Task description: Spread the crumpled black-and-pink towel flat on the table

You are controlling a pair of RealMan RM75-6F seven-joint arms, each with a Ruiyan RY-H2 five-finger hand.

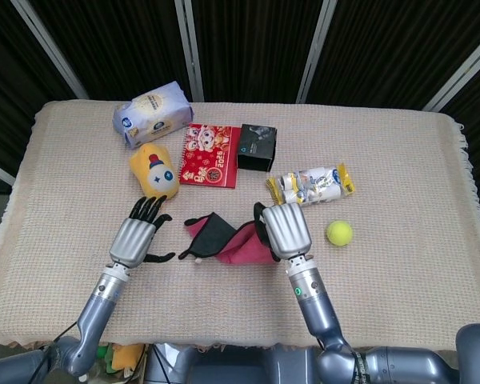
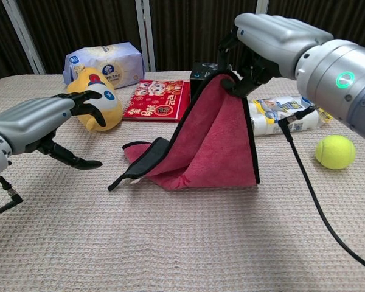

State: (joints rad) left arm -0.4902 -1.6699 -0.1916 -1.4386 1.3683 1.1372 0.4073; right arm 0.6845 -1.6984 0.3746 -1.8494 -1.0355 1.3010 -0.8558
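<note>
The black-and-pink towel [image 1: 224,242] [image 2: 210,143] lies near the table's middle front. My right hand [image 1: 285,231] [image 2: 267,42] grips one corner and holds it well above the table, so the pink side hangs down like a tent in the chest view. The towel's black-edged left end [image 2: 137,167] still rests on the cloth. My left hand [image 1: 136,238] [image 2: 45,125] hovers open just left of that end, fingers spread, not touching it.
Behind the towel lie a yellow plush toy [image 1: 154,174], a red booklet [image 1: 210,155], a black box [image 1: 257,147], a tissue pack [image 1: 152,113] and a snack packet [image 1: 310,186]. A tennis ball [image 1: 339,233] sits right of my right hand. A cable [image 2: 319,207] trails from the right arm.
</note>
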